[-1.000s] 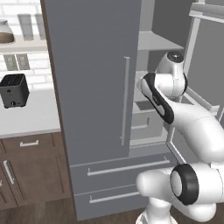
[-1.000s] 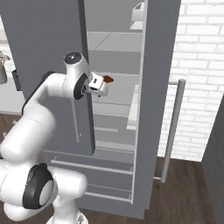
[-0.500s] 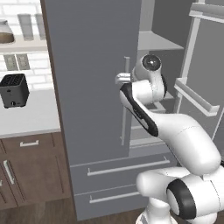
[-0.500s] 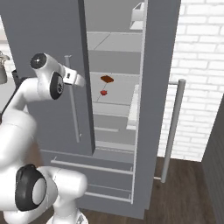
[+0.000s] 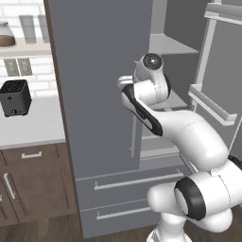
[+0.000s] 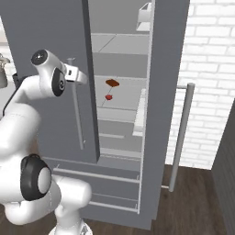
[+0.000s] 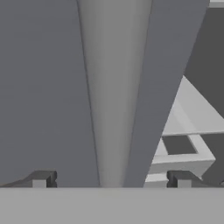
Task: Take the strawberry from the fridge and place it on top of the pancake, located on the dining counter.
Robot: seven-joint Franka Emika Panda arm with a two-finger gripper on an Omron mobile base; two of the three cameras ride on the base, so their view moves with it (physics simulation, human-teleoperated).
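Plainly, these were the facts that the coming reach turned on.

Pincer: the pincer (image 7: 109, 179) was spread wide with nothing between its tips; the two dark fingertips (image 7: 41, 178) stood apart at the bottom of the hand view, one on each side of the door handle (image 7: 111, 96), a grey bar that ran from 6 toward 12 o'clock there.

Pincer's place: in the right base view the pincer (image 6: 78, 75) sat at the front of the closed left door, just beside the top of that handle (image 6: 76, 110), outside the fridge (image 6: 55, 41).

Strawberry: the strawberry (image 6: 109, 97) lay on a pale shelf (image 6: 124, 98) inside the open right half, at about 4 o'clock from the pincer in the right base view, and apart from it.

Neighbour: a flat dark-brown piece (image 6: 112, 82) lay near the berry at its 12 o'clock, on the same shelf.

Barrier: the edge of the left door stood between hand and berry, so I judged the hand would need to round that edge toward 3 o'clock before going in.

Long axis: none to speak of; the berry looked round.
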